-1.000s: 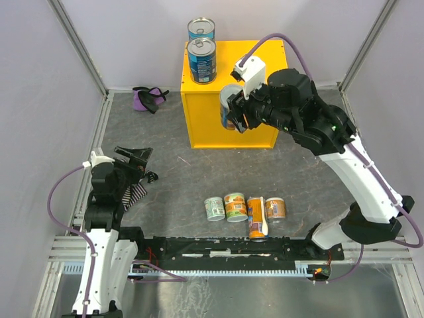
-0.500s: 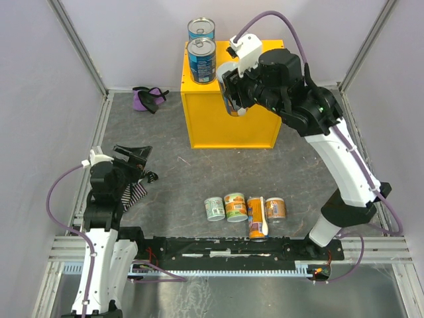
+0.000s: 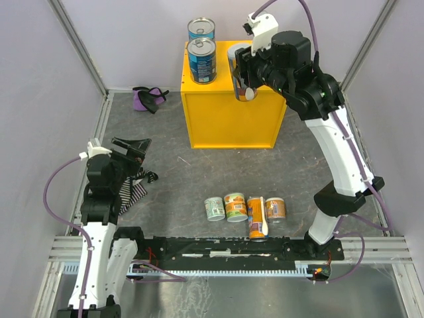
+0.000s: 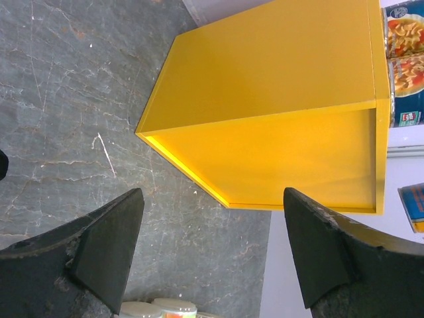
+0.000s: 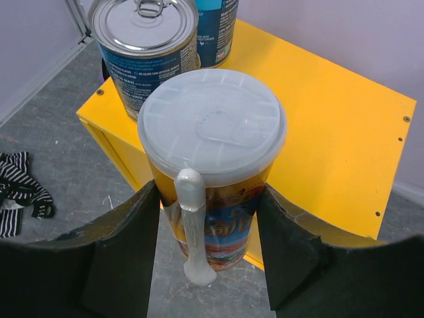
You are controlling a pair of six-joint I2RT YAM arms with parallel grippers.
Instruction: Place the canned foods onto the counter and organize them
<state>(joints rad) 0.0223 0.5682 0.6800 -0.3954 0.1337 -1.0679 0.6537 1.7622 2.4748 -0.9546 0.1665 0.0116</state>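
Observation:
My right gripper (image 3: 244,74) (image 5: 209,225) is shut on a tall orange can (image 5: 212,179) with a pale lid and a white spoon. It holds the can upright over the front edge of the yellow counter (image 3: 228,122) (image 5: 344,126). Two blue-labelled cans (image 3: 202,61) (image 3: 201,30) stand at the counter's left side, the nearer one (image 5: 144,46) just beside the held can. On the floor in front lie a pale-green can (image 3: 214,209), a short orange can (image 3: 235,207), a tall orange can with a spoon (image 3: 257,217) and another short one (image 3: 275,208). My left gripper (image 3: 132,149) (image 4: 212,258) is open and empty, low at the left.
A purple cloth bundle (image 3: 148,98) lies at the back left of the floor. A striped cloth (image 3: 136,189) (image 5: 20,189) lies under my left arm. Metal frame posts and grey walls bound the cell. A black rail (image 3: 232,248) runs along the near edge.
My right arm has lifted the tall orange can up and back, from in front of the counter's face to its top front edge. The left arm has barely shifted.

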